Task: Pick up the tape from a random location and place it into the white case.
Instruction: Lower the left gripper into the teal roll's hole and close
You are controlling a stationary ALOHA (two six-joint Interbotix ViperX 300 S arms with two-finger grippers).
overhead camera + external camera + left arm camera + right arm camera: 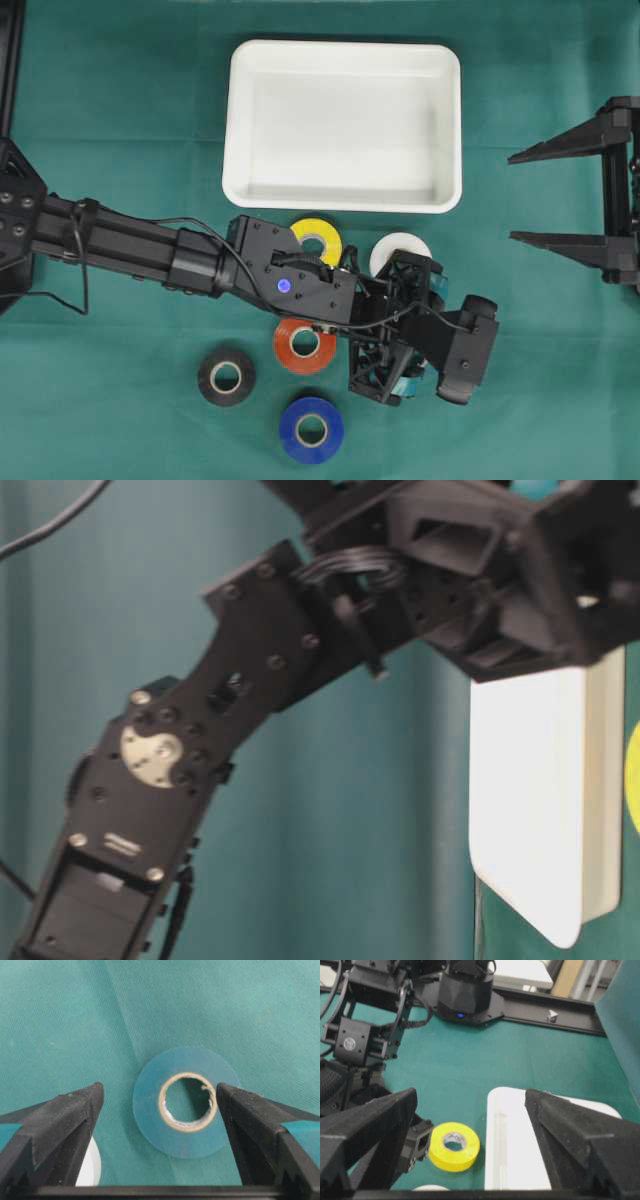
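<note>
In the left wrist view a teal-green tape roll (187, 1137) lies flat on the green cloth. My left gripper (159, 1097) hangs open straight above it, one finger on each side, and touches nothing. In the overhead view that gripper (400, 322) hides this roll. The white case (345, 125) sits empty at the back centre, also visible in the right wrist view (520, 1150). My right gripper (512, 197) stands open at the right edge, holding nothing.
More tape rolls lie round the left arm: yellow (305, 227), white (400, 248), red (305, 345), black (226, 376) and blue (312, 429). The yellow roll (465, 1152) sits just in front of the case's near rim. Green cloth covers the table.
</note>
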